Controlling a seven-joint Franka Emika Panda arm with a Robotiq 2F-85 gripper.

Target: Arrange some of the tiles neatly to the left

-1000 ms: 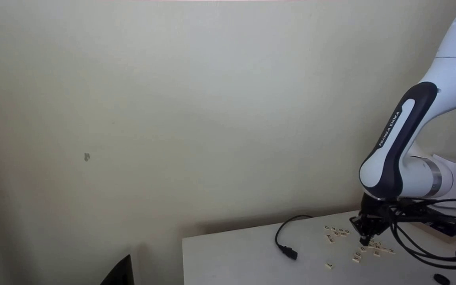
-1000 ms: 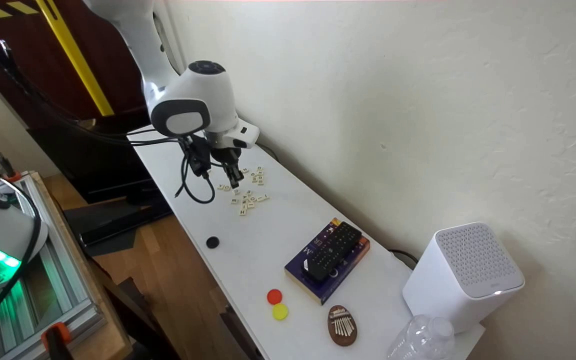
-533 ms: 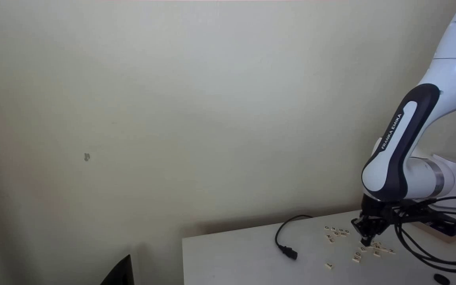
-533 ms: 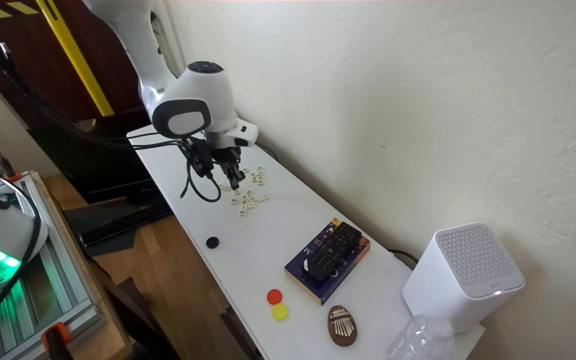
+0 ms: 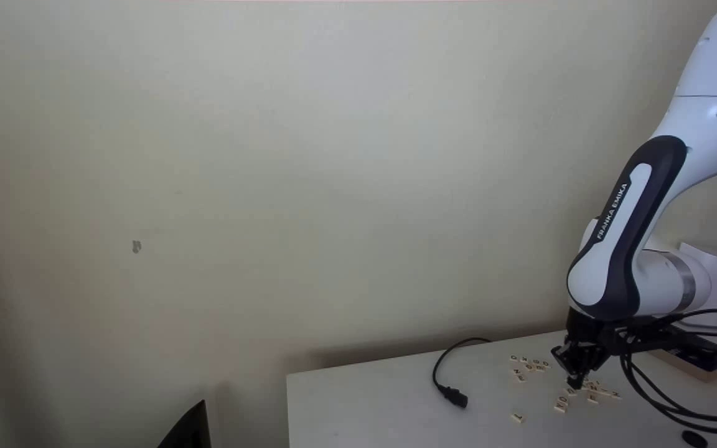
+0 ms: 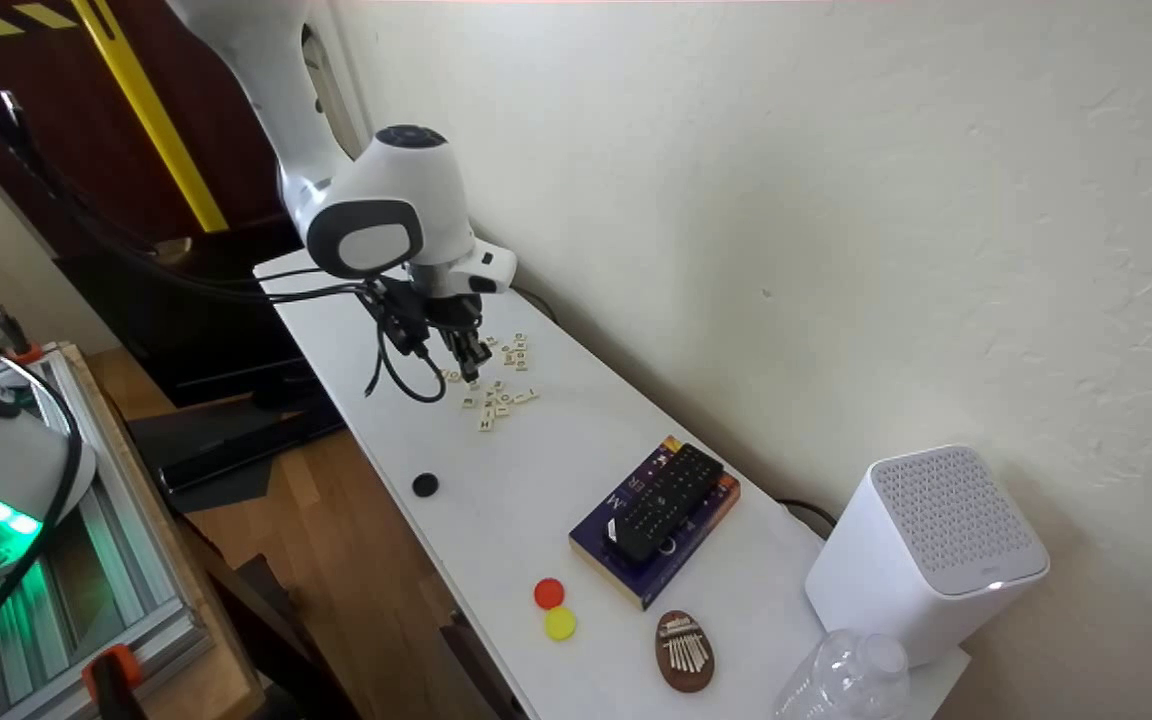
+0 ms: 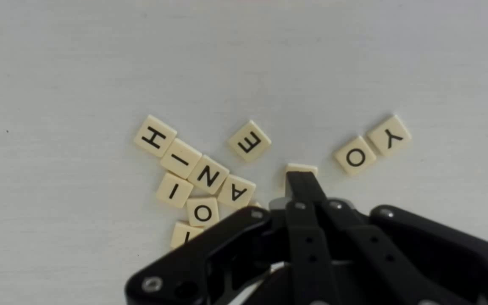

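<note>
Many letter tiles (image 7: 249, 141): scattered on tabletop (image 6: 506, 490)
Tool (image 7: 305, 180): jaws together, near one tile (image 7: 302, 167)
Clear bottle (image 6: 846, 678): beside white box (image 6: 921, 560), contents unclear

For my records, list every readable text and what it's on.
Wrist view:
"H": H tile
"I": upper I tile
"I": lower I tile
"N": N tile
"A": A tile
"E": E tile
"O": upper O tile
"O": lower O tile
"Y": Y tile
Exterior views:
"FRANKA EMIKA": robot arm
"KA", cut off: second arm
Too small, blurred or covered: remote keys, book lettering, remaining tiles
</note>
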